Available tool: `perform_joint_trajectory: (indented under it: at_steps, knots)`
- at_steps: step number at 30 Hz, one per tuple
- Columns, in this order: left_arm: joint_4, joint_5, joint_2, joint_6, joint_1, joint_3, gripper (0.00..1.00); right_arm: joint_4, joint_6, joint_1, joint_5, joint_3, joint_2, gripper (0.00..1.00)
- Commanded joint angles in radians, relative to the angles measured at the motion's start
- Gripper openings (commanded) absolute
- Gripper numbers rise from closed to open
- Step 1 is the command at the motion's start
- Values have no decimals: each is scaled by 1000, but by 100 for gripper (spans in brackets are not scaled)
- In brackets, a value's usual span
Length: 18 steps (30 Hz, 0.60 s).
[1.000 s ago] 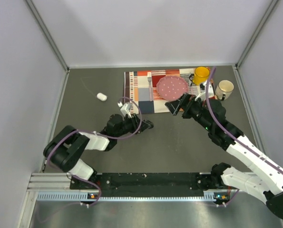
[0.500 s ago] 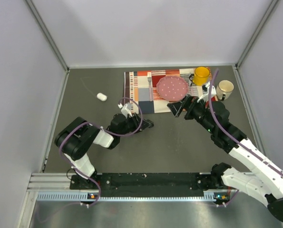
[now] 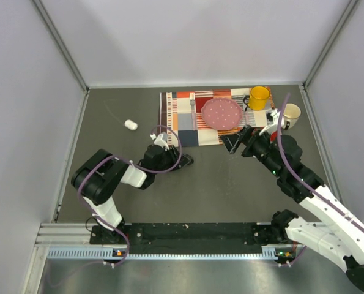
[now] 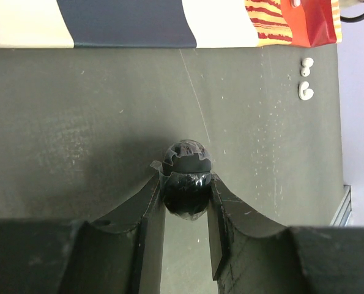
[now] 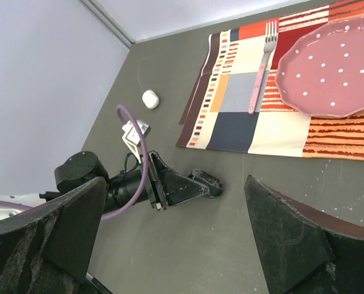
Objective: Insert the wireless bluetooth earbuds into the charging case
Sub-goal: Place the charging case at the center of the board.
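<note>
Left gripper [image 4: 186, 184] clamps a black pod [image 4: 185, 156], probably the charging case; right gripper [image 5: 175, 226] (jaws spread, empty) must fetch white earbuds [image 4: 305, 92].

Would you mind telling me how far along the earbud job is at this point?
Nothing looks inserted yet. In hand: the left gripper is shut on a glossy black rounded piece, bud or case I cannot tell. Left: two white earbuds lie loose on the table, the white pod sits apart, and the right gripper hangs open, empty.
</note>
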Motion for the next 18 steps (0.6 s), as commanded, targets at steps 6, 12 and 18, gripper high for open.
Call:
perform_joint_trajectory:
  at_steps: [6,12,18]
  knots:
    - [-124,-44,-40,93,8,36,37,-2,-19,-11,30,2,-37,94]
    - [-222,-91,-94,134,22,36,55,-10,-20,-10,47,5,-34,94]
    - [-284,-124,-137,166,22,34,58,-35,-31,-11,74,4,-36,94]
